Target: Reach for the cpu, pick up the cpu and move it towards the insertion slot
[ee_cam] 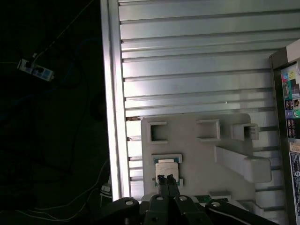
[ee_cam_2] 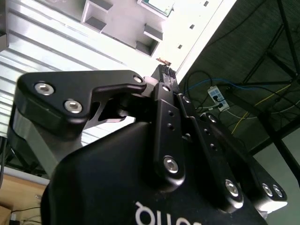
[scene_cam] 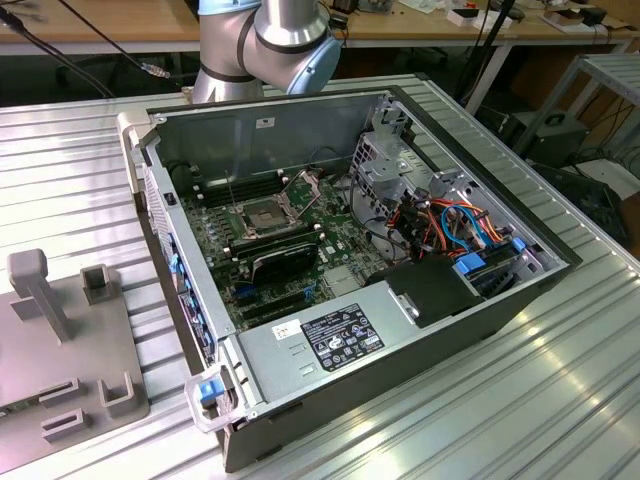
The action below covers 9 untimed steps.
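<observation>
Both fingers of the gripper [ee_cam: 166, 178] sat pinched narrow just over the cpu [ee_cam: 168, 167], which I saw lying in the grey tray [ee_cam: 201, 152], well apart from the slot [scene_cam: 262, 215].

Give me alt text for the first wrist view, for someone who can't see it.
The shut gripper points at the cpu, which sits in a nest on a grey fixture plate. The plate lies on a ribbed metal table.
</observation>
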{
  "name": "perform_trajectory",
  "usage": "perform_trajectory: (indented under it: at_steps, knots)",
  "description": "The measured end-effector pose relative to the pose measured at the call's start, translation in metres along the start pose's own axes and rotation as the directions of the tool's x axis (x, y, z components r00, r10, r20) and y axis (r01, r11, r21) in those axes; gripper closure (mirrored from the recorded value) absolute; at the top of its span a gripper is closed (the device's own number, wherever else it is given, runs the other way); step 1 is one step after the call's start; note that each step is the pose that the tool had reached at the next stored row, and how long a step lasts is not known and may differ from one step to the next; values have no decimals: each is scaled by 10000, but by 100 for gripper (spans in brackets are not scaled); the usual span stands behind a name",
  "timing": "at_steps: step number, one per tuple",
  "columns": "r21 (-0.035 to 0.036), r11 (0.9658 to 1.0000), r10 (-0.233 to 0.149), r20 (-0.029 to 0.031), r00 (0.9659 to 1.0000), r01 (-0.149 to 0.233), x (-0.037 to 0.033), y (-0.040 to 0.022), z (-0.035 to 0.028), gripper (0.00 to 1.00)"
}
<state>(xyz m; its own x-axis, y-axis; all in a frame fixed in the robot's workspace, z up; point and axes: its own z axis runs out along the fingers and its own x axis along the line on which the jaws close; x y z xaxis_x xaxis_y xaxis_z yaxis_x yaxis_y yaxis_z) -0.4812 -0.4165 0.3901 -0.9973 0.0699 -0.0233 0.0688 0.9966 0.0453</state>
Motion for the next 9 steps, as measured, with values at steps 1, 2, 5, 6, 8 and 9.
perform_trajectory:
  at_steps: [1, 2, 5, 6, 8, 9]
  knots:
    - [0, 10000, 0, 0, 10000, 0, 0, 0, 0, 89]
    - [1, 10000, 1, 0, 10000, -1, 1, 0, 0, 89]
    - [-1, 10000, 1, 0, 10000, -1, 1, 0, 0, 89]
    - [0, 10000, 1, 0, 10000, -1, 2, 1, 0, 83]
    - [0, 10000, 0, 0, 10000, 0, 2, 1, 0, 76]
    - [0, 10000, 0, 0, 10000, 0, 2, 2, 0, 70]
